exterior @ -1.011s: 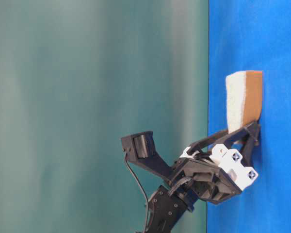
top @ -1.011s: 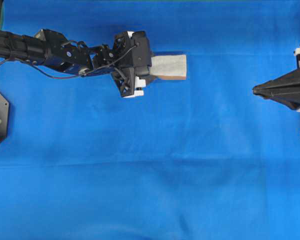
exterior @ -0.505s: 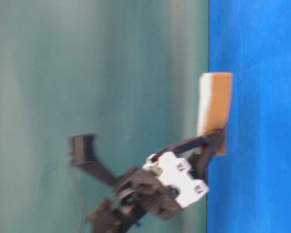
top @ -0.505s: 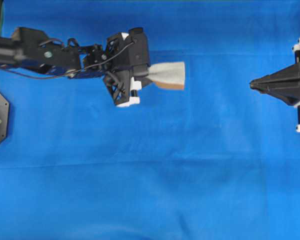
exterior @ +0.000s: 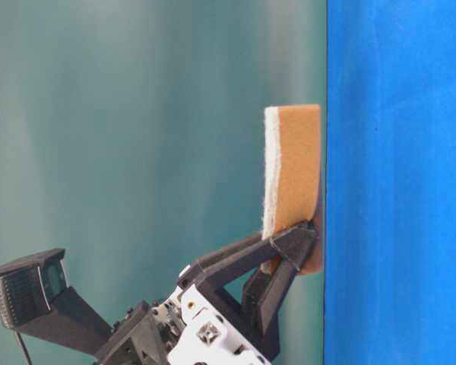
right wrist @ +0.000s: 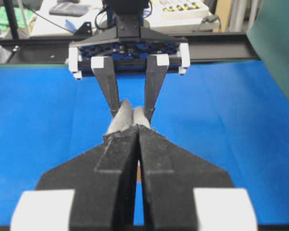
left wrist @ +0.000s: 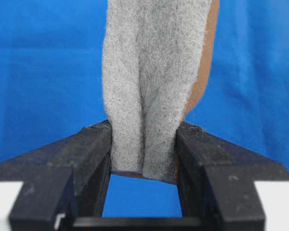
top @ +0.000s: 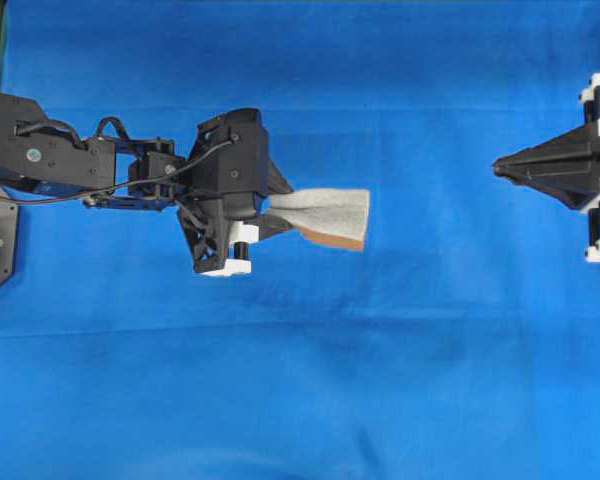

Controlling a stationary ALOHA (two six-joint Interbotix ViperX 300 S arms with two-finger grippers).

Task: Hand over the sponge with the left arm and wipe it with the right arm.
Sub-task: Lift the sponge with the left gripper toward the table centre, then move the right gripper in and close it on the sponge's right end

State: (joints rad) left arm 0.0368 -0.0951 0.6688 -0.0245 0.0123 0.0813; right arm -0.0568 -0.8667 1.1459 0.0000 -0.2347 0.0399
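At left, arm: the left arm reaches in from the left edge over the blue cloth, black cables looping along it.
Left gripper: clamped on the near end of the sponge, the two black fingers pressing its sides so the grey top folds into a crease.
Sponge: held in the air above the cloth, sticking out toward the right; grey-white face up, orange-brown foam showing underneath. In the table-level view its foam side faces the cloth, apart from it.
Gap: bare cloth lies between the sponge's free end and the right gripper.
Right gripper: at the right edge, tips pressed together, holding nothing, pointing at the sponge, well apart from it.
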